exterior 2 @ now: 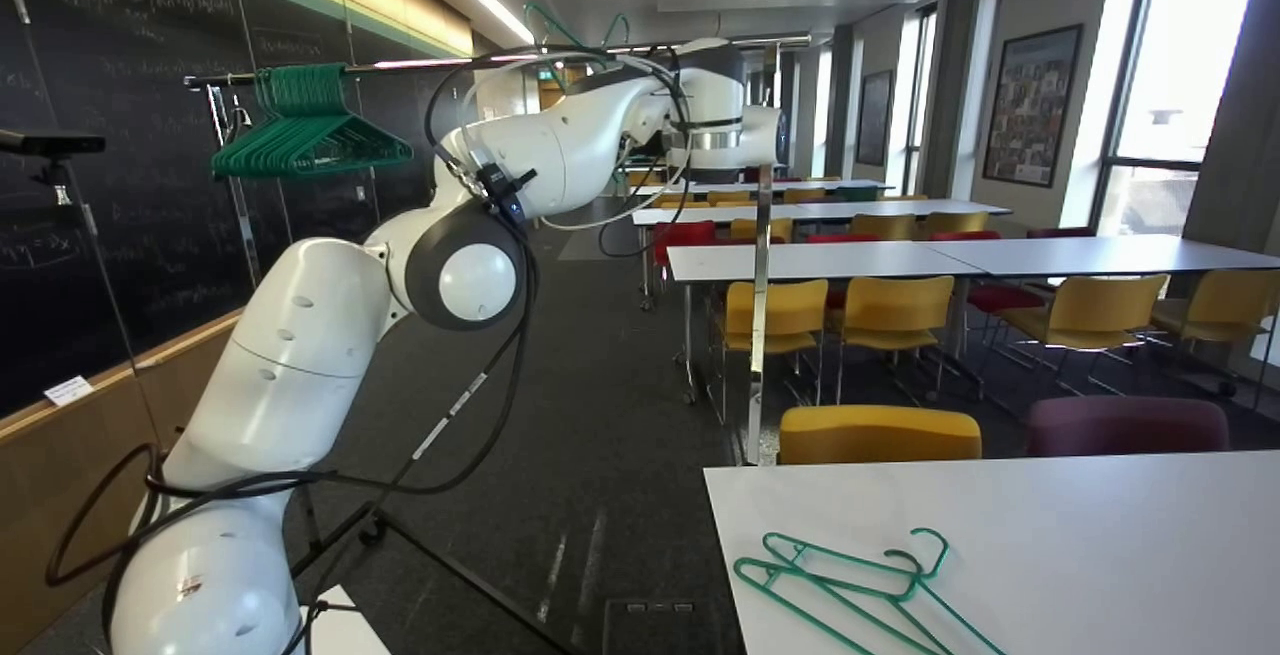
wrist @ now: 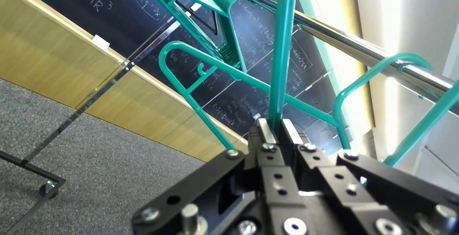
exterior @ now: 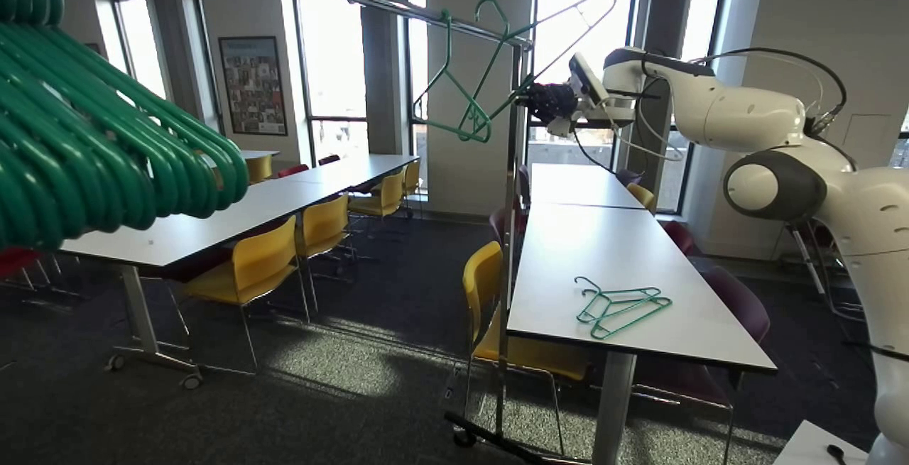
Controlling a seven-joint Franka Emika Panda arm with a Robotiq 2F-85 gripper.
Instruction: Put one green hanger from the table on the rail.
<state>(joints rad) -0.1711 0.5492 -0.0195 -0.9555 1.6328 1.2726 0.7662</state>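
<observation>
The white table (exterior: 568,238) stood lower than the rail (exterior: 376,1), which bore a bundle of hangers (exterior 2: 300,135) near one end and a single hanger (exterior: 449,46) near the other. Two hangers (exterior: 639,319) overlapped on the table. The green hanger (wrist: 282,55) was tilted near that second end, its hook raised by the rail; whether it was hooked over, I couldn't tell. My gripper (wrist: 276,129) clasped one of its straight sides.

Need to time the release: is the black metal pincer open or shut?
Shut on a slim teal-green hanger: the wrist view shows the pincer pinching it between both fingers.
</observation>
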